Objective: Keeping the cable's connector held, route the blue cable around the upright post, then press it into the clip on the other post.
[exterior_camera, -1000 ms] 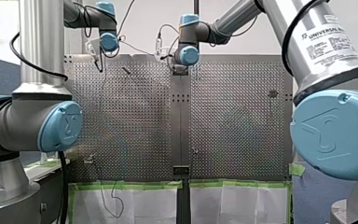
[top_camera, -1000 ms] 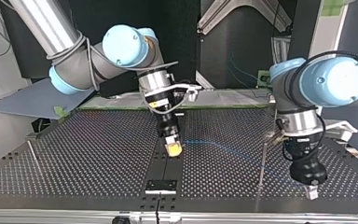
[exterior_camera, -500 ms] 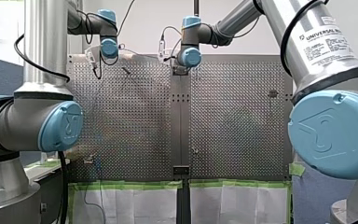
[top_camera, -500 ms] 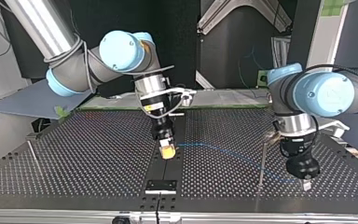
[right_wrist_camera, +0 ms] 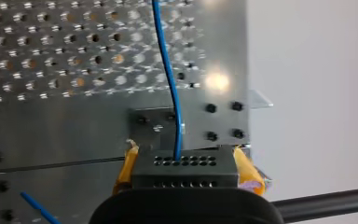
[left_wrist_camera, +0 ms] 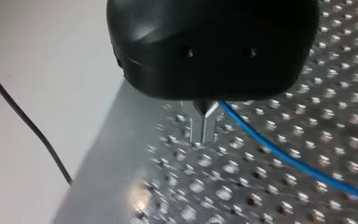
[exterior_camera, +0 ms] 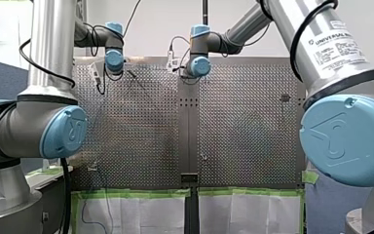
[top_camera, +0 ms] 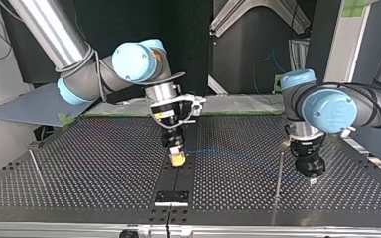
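— Top view, what's moving?
— My left jaws, pinching the blue cable (top_camera: 228,152), are drifting inward, right of the post (top_camera: 279,171); my right jaws are gripping the connector (right_wrist_camera: 185,167), cable stretching thin over the surface (top_camera: 89,163) between them.

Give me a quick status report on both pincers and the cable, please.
Right pincer shut on connector. Left pincer shut on cable. Cable runs between them. Post stands beside left pincer.

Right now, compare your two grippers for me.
My right gripper has yellow pads; my left gripper has bare metal fingers. The right gripper clamps the black connector; the left gripper pinches the blue cable itself. Both are shut, holding one cable between them.
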Action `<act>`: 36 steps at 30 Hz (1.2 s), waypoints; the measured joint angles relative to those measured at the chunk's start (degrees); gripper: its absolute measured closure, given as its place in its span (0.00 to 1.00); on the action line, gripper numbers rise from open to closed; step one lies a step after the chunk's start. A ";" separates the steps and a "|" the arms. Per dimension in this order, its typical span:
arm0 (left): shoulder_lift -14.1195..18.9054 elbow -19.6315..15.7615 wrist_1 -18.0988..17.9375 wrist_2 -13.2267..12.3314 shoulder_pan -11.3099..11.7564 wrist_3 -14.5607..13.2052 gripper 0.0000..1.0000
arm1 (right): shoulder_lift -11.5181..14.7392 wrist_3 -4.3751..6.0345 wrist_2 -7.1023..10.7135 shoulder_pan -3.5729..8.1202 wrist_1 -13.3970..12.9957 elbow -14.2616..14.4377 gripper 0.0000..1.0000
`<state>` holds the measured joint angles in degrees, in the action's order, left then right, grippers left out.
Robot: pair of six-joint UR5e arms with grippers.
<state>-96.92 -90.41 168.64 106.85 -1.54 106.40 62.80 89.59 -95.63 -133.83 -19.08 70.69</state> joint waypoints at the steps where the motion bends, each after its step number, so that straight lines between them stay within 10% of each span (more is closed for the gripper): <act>1: -0.04 -0.34 -0.24 -0.02 0.07 0.20 1.00 | -0.16 0.00 -0.04 0.00 0.02 0.00 1.00; 25: -3.11 -2.48 -2.00 -3.12 0.89 8.23 1.00 | -4.49 -0.90 -0.28 -0.44 0.60 1.72 1.00; 36: -3.13 -2.48 2.64 -4.09 0.82 3.03 0.89 | -5.83 -1.01 -0.52 -0.75 0.49 2.05 1.00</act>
<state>-100.05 -92.89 171.28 102.76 -0.73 109.43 56.97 88.58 -96.15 -134.58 -18.59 72.75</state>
